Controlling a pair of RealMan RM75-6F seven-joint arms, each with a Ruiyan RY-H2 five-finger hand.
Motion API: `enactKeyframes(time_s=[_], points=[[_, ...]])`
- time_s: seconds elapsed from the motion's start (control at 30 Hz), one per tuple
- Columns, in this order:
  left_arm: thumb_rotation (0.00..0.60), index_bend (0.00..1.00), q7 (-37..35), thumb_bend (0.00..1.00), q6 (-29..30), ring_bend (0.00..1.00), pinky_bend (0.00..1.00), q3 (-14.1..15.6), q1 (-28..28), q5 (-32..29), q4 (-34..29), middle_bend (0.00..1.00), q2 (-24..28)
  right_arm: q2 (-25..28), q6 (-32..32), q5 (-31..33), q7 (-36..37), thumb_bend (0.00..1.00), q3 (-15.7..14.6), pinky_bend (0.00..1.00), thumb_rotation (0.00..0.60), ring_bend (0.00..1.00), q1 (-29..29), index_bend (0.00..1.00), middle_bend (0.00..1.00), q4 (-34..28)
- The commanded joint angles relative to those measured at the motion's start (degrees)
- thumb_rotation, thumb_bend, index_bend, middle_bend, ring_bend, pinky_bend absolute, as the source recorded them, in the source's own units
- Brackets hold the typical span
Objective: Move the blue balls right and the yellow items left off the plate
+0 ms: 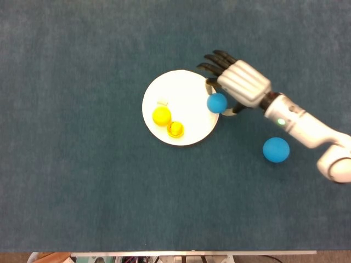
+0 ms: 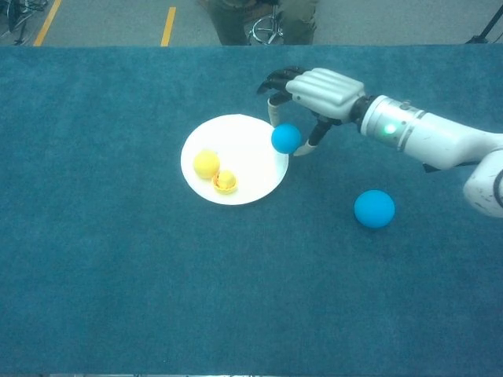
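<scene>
A: Left of the plate (image 1: 184,82) there's nothing moved yet. On it sit a yellow ball (image 1: 161,115) and a yellow piece (image 1: 175,129).

B: At the plate's right rim, my right hand (image 1: 241,83) pinches the small blue ball (image 1: 216,102), other fingers spread.

A: I'd carry it low and release beside the big blue ball (image 1: 275,149), right of the plate.

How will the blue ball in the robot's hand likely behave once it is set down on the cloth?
The blue ball is round and smooth, so it may roll, though the cloth probably slows it. It seems light: the right hand lifts it with the fingers.
</scene>
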Motion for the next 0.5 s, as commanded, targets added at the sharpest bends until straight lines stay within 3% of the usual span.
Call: enactKeyframes(time_s=[0.03,0.23,0.5], points=[[0.6,0.42,0.8,0.01,0.2,0.39,0.51,-0.2,-0.2,0.1,-0.8,0.49,0.2,7.9,2.5,0.9,-7.1,0.0,-1.8,0.04,0.6,0.02,-4.2,0.57,0.16,-10.0],[0.6,0.42,2.8,0.01,0.4,0.39,0.51,-0.3,-0.7,0.3,-2.5,0.49,0.5,13.7,2.3,3.8,-14.8,0.0,-4.5,0.04,0.6,0.02,-8.7,0.57,0.16,-18.4],[0.6,0.42,4.7,0.01,0.2,0.39,0.51,-0.3,-1.0,-0.2,-4.0,0.49,0.6,14.3,1.0,6.7,-17.4,0.0,-6.1,0.04,0.6,0.02,-12.6,0.57,0.16,-19.4]])
